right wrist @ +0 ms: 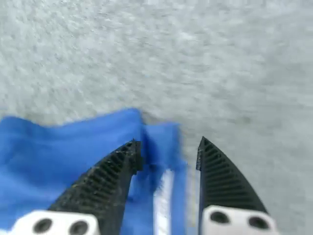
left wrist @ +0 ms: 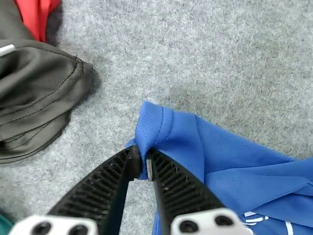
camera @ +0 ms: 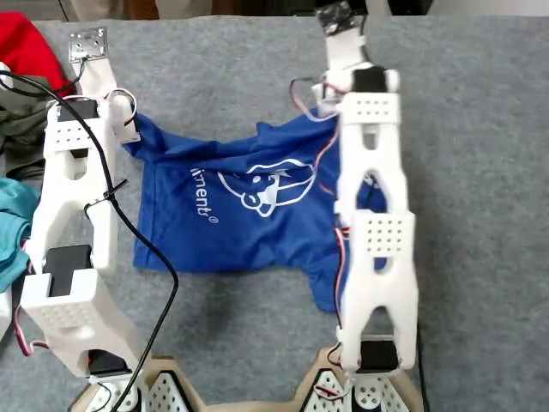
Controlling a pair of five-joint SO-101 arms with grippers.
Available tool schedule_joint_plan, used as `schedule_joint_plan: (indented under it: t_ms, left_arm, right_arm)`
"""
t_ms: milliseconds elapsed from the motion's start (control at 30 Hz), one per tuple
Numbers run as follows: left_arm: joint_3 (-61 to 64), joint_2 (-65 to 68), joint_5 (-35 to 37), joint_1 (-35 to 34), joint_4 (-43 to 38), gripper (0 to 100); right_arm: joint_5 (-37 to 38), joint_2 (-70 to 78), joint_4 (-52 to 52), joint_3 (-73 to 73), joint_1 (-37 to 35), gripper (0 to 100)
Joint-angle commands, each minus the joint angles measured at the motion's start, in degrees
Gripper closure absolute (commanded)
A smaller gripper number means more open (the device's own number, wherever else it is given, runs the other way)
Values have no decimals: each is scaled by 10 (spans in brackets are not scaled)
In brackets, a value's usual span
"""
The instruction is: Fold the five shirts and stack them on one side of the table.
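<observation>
Right now your left gripper point(left wrist: 142, 164) has its fingers pressed together on a hemmed corner of the blue shirt point(camera: 249, 206), with a small fold of cloth bunched just past the tips. From that pinch the rest of the shirt runs across the grey table cover point(camera: 480, 172) towards your other arm. It lies mostly flat, print side up, with a few wrinkles.

Your right gripper point(right wrist: 168, 147) is the one to watch. Its fingers point(right wrist: 110, 176) are spread, and another blue corner lies under the gap between them. The hem sits against the inner face of one finger, while the other finger stands over bare cover just beside the cloth. Nothing is caught there yet.

So the relation that matters is this: the edge you would lift runs from the left fingertips to the right ones, with one end held and the other not. I judge that the right side must close on that hem before either arm rises, or the shirt will swing from the left pinch alone and crumple. The cloth looks thin and slippery, so take a deep bite.

Off to the outer side of the left fingers, away from the blue cloth, the dark shirt point(left wrist: 34, 93), red shirt point(camera: 26, 43) and teal shirt point(camera: 10, 227) wait in a heap, unfolded
</observation>
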Motion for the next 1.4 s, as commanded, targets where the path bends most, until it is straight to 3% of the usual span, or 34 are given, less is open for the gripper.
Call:
schedule_joint_plan:
  t_ms: [0, 367, 567, 867, 1267, 1367]
  left_arm:
    - [-26, -4, 2, -1, 4, 982]
    - [-26, -4, 2, -4, 4, 982]
    - [-26, -4, 2, -4, 5, 982]
    - [-27, -4, 0, -5, 40, 982]
    - [-33, -8, 2, -10, 45, 982]
    - [-76, -8, 2, -20, 82, 982]
  right_arm:
    - [-48, 29, -40, -30, -23, 800]
    - [-59, 82, 4, -43, -15, 811]
    - [-50, 79, 20, -57, -4, 966]
    - [-33, 77, 127, -311, 2, 992]
    - [-32, -97, 233, -303, 4, 992]
    - [-32, -152, 264, -303, 10, 992]
